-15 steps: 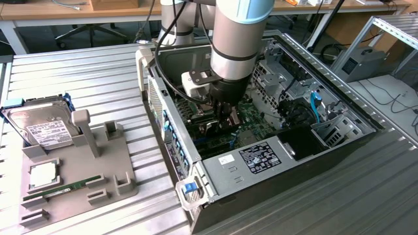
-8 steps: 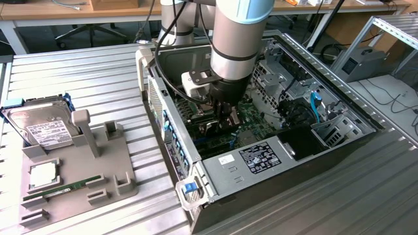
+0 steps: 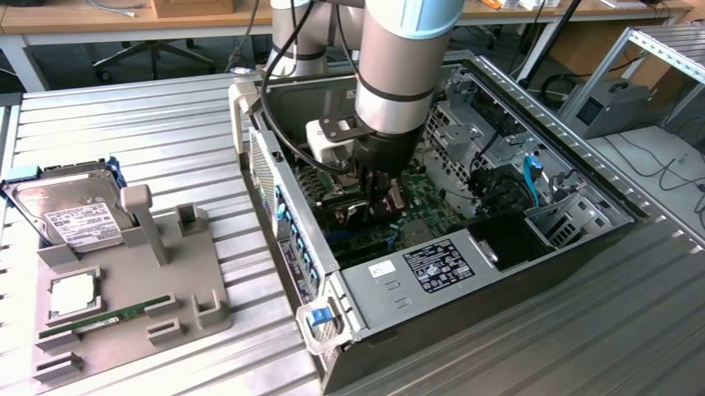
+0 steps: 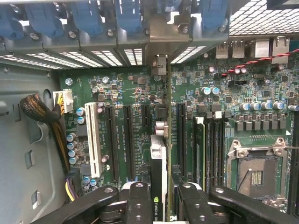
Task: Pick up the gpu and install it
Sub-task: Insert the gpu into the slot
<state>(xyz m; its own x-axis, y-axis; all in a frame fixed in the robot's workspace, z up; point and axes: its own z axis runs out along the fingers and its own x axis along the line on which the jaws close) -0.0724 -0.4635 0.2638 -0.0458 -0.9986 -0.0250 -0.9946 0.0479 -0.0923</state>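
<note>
Installation step: the claw (image 4: 163, 198), closed narrowly on the graphics card (image 4: 158, 156), holds it edge-on inside the computer case (image 3: 364, 355) at the exterior view's right, just above the motherboard (image 4: 131, 88); seating likely demands square alignment with one slot.

A grey holder (image 3: 204, 280) at the exterior view's left carries a hard drive (image 3: 68, 216), a memory stick (image 3: 111, 315) and probably a processor (image 3: 73, 295), beside the open computer case (image 3: 451, 307).
</note>
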